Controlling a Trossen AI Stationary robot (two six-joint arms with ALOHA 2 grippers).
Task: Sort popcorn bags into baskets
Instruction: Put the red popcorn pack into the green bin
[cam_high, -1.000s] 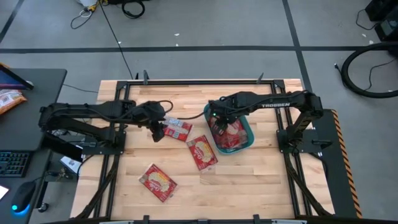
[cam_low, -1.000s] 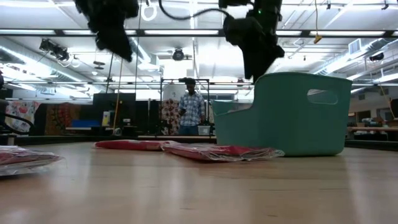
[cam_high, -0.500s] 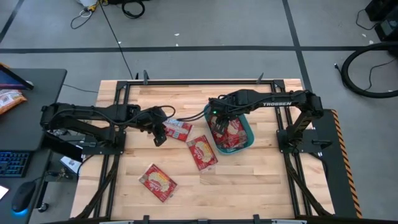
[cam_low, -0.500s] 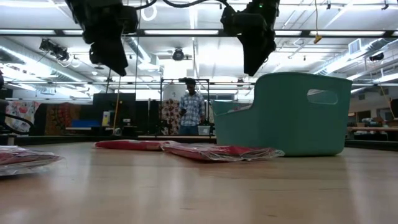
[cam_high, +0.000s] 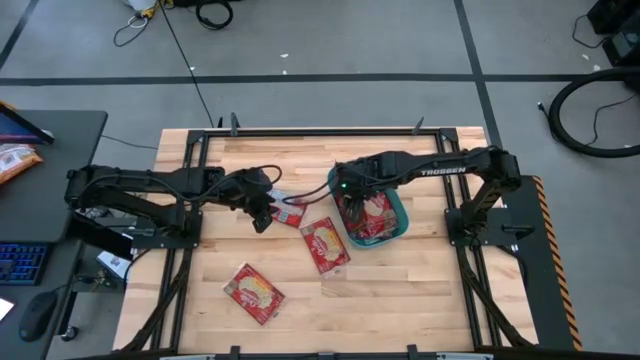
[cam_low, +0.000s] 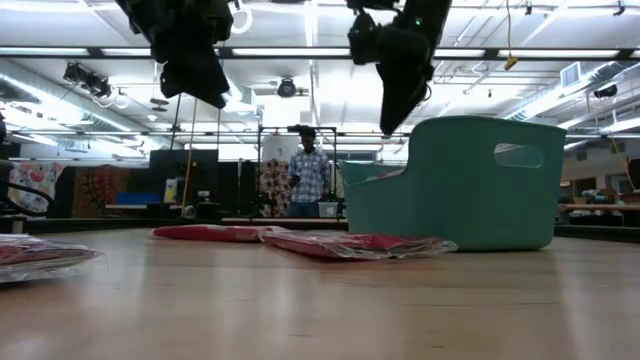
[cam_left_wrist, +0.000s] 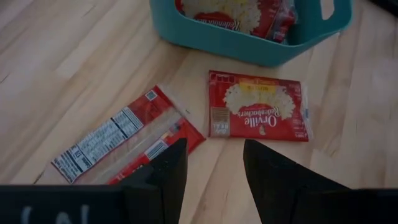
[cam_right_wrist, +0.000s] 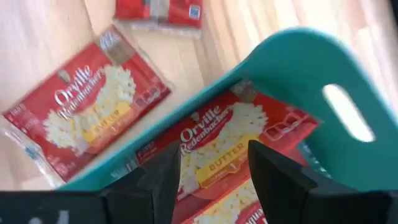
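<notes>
On the wooden table (cam_high: 420, 290) in the high view, a teal basket (cam_high: 399, 213) is seen at about two o'clock from the table's centre, with several red popcorn bags already inside. Three bags are left outside: one (cam_high: 287, 209) just at nine o'clock of the basket, a second (cam_high: 325, 245) near the basket's seven-o'clock corner, and a third (cam_high: 254, 293) well apart at seven o'clock. The task is judged well advanced, with three bags to go. The left gripper (cam_high: 262, 218) is placed over the first bag's near end; the right gripper (cam_high: 352, 207) is placed above the basket's nine-o'clock rim.

In the low view, both grippers are seen raised clear of the table, and two flat bags are seen lying beside the basket. A person (cam_low: 305, 180) stands in the room beyond.

In the left wrist view, the fingers (cam_left_wrist: 171, 168) are seen spread and empty above one bag lying printed-back up, clear film at its edge; a face-up bag lies next to it.

In the right wrist view, the fingers (cam_right_wrist: 273, 174) are spread, nothing held, over face-up bags in the basket.
</notes>
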